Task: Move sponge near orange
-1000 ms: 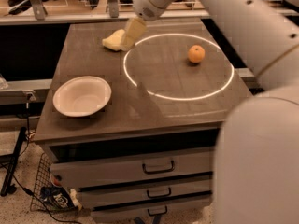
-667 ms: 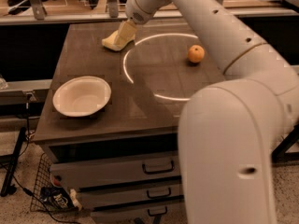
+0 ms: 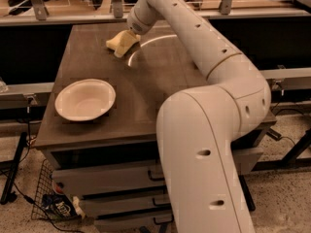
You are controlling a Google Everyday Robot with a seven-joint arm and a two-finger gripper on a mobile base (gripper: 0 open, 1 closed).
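Foam sponge [image 3: 114,41] hasn't shifted, still far-left on the worktop [image 3: 146,91]. Gripper [image 3: 129,40] has dropped onto it; clamped or not, can't tell. Swinging over, the arm [image 3: 214,67] now hides the orange. Carry not started.

One sponge [image 3: 113,41], one white bowl [image 3: 85,101], one table [image 3: 146,81], three drawers [image 3: 104,178], one gripper [image 3: 125,44] at the sponge, far side.

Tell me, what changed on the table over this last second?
The arm swung across the table, now hiding the orange. Its hand closed in on the sponge at the far edge. Sponge and white bowl stayed put.
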